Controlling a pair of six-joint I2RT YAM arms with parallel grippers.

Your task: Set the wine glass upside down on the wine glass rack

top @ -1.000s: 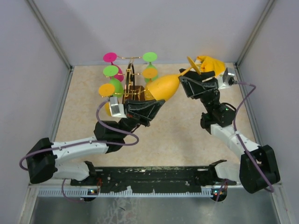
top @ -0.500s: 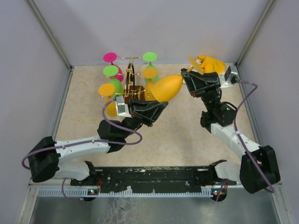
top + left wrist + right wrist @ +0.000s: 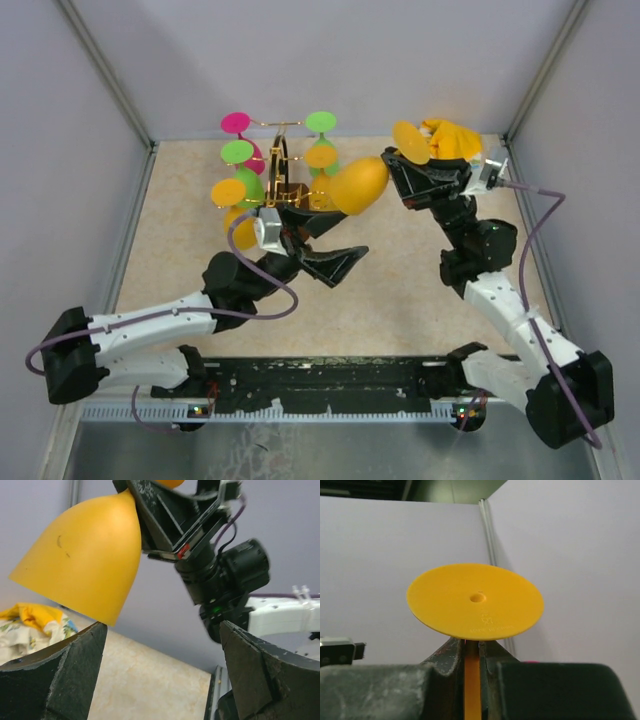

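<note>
On my feed the wine glass (image 3: 358, 186) is one plain orange-yellow from bowl to foot, with a small dark scuff on the bowl, and both the left tool (image 3: 340, 240) and the right tool (image 3: 472, 647) are matt black on white-and-black arms with purple cables (image 3: 255, 290). The rack (image 3: 291, 193) is thin gold wire on a dark brown base, carrying a pink glass (image 3: 235, 123), green glasses (image 3: 321, 122) and orange glasses (image 3: 228, 192). The bench (image 3: 400, 290) is speckled beige, and the cloth (image 3: 450, 135) at far right is yellow with a white printed patch.
</note>
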